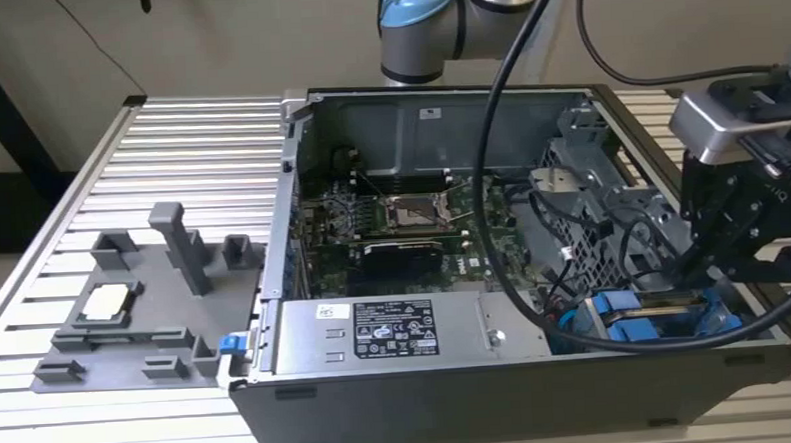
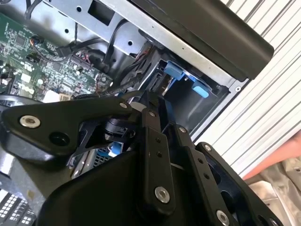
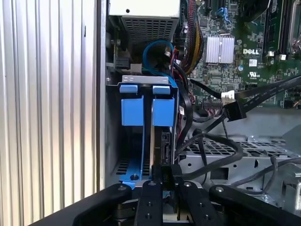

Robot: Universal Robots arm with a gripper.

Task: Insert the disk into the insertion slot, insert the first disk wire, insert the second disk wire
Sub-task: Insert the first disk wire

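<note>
The disk [image 3: 155, 141] stands on edge inside the insertion slot [image 3: 112, 134], at the near right corner of the open computer case [image 1: 510, 402] as the exterior view shows it. One long blue rail of its carrier runs down beside it, and two blue tabs [image 3: 141, 110] sit at the slot's far end. From how it lies, the disk looks already seated, and the work in hand seems to be a wire.

In the first wrist view the gripper [image 3: 164, 182] hangs right over the disk's exposed end. It appears clenched on a small black plug [image 3: 167, 170] at the end of a thick black wire [image 3: 240, 150] that loops off to the side. Whether the plug touches the disk's socket I cannot tell.

As a judgement, the disk is dense and stiff for its size. It would suffer from knocks, so it is best held by the long edges or the carrier rails, never by the flat label face. The blue plastic will give a little under pressure.

The plug is light, hard and small. The wire behind it is springy and likely to tug it sideways, so the hold belongs on the plug body, square to the socket, not on the wire.

Further left in the case lie the circuit board [image 1: 410, 221] and a silver box [image 1: 373, 333] with a sticker. A grey fixture [image 1: 132, 313] sits on the slatted table [image 1: 192, 140].
</note>
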